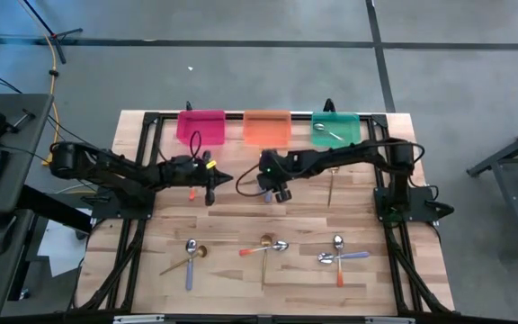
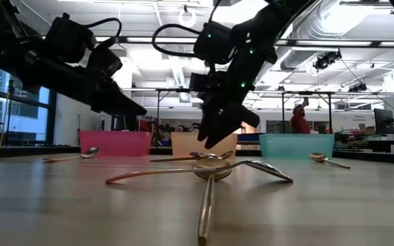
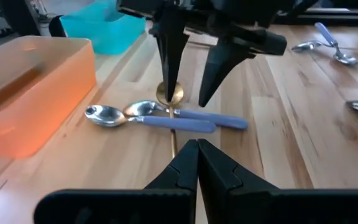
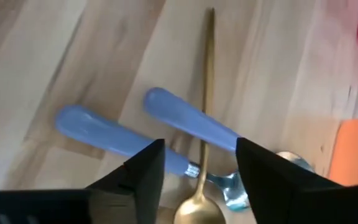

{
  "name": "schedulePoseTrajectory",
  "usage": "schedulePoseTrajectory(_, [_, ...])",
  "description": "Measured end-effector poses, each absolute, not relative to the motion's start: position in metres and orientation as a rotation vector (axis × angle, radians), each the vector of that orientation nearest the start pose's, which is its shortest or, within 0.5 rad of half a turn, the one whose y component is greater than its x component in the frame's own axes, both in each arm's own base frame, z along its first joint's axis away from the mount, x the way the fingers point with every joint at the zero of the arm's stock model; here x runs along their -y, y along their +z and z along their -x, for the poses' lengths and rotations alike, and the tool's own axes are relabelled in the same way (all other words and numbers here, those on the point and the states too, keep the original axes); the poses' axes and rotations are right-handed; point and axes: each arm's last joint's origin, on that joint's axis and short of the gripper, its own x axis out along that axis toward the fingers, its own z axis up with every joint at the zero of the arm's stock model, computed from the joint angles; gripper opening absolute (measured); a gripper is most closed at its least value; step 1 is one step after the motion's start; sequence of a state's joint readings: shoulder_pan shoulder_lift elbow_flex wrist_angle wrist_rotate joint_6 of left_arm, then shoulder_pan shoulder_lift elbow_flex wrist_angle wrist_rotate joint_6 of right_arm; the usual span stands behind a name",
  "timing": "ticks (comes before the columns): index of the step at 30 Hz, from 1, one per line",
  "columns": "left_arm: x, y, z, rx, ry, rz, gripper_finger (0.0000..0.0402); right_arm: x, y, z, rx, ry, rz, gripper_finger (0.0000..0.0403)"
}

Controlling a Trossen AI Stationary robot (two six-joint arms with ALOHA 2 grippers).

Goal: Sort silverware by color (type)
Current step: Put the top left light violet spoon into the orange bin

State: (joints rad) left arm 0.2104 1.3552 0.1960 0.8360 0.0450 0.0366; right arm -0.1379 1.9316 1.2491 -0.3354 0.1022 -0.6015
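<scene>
Two blue spoons and a gold one lie crossed on our desk near the orange bin, under our half-open, empty right hand; closing there could pinch mixed colours, while our left hand waits shut.

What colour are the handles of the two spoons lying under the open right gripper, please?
Blue, on both spoons; the right wrist view shows it best.
</scene>
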Motion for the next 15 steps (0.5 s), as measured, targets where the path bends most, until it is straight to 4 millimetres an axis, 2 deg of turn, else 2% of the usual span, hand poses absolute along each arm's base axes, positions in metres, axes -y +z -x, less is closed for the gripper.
schedulePoseTrajectory(6, [-0.036, 0.127, -0.202, -0.334, 0.194, -0.013, 0.0000, 0.041, 0.157, -0.391, -1.059, 0.125, 0.625, 0.0226])
schedulePoseTrajectory(15, [-0.028, 0.129, -0.204, -0.317, 0.208, -0.025, 0.0000, 0.030, 0.135, -0.402, -1.056, 0.116, 0.759, 0.0219])
